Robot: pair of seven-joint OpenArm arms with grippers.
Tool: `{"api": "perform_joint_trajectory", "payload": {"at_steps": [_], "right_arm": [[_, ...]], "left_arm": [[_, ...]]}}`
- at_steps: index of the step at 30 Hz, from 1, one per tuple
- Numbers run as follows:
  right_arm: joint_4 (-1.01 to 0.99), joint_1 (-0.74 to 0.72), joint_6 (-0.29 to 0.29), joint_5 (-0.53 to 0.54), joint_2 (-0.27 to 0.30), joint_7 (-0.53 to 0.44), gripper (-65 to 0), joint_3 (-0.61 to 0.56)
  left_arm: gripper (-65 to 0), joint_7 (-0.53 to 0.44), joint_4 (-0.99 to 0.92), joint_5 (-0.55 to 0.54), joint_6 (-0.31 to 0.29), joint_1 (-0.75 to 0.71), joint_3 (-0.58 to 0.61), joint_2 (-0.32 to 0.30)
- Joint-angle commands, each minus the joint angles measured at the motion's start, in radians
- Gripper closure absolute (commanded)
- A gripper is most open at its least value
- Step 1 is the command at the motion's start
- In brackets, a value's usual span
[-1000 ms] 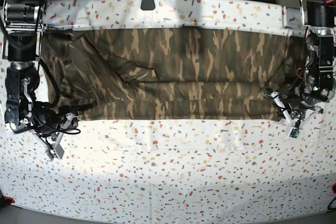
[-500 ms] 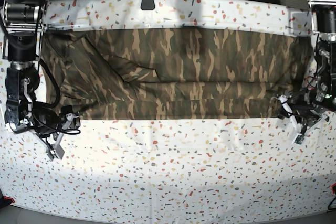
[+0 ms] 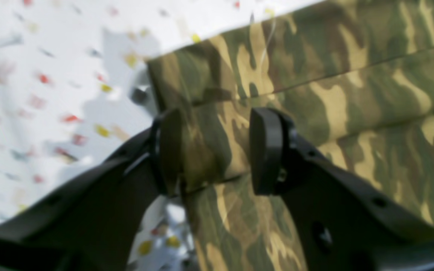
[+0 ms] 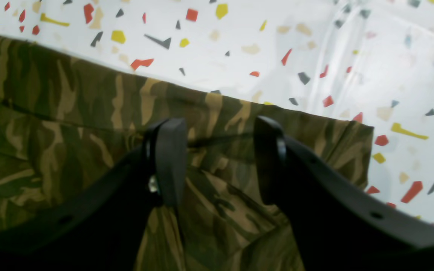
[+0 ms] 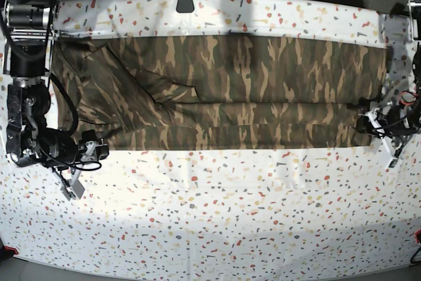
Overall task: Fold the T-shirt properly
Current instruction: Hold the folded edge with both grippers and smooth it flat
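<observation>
Base view: both grippers, left gripper (image 5: 380, 131) and right gripper (image 5: 77, 162), jaws apart, straddle the T-shirt (image 5: 217, 93) corners on the table (image 5: 217, 222); clamping both should precede the next fold.

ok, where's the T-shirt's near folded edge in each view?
Base: the T-shirt edge runs along its lower side.
Left wrist: corner between the left hand pads.
Right wrist: corner ahead of the right hand.
Shared landmark: speckled tablecloth.

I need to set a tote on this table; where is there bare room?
The wide speckled strip of the table in front of the T-shirt is free. Behind the shirt only a narrow band remains. Both near corners are crowded by the left end effector and right end effector.
</observation>
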State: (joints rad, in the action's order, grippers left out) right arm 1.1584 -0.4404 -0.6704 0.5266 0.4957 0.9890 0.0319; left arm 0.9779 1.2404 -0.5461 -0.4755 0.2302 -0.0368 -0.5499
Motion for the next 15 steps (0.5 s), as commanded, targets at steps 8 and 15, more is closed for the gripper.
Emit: {"api": "perform_joint_trajectory", "payload": {"at_steps": [8, 15], "right_arm": [[0.016, -0.031, -0.01, 0.009, 0.017, -0.016, -29.5, 0.007], [0.016, -0.031, -0.01, 0.007, 0.017, -0.016, -29.5, 0.007]], "left_arm": [[-28.5, 0.001, -0.154, -0.016, 0.0, 0.055, -0.008, -0.019], [-25.2, 0.044, -0.065, -0.144, -0.001, 0.053, -0.008, -0.021]]}}
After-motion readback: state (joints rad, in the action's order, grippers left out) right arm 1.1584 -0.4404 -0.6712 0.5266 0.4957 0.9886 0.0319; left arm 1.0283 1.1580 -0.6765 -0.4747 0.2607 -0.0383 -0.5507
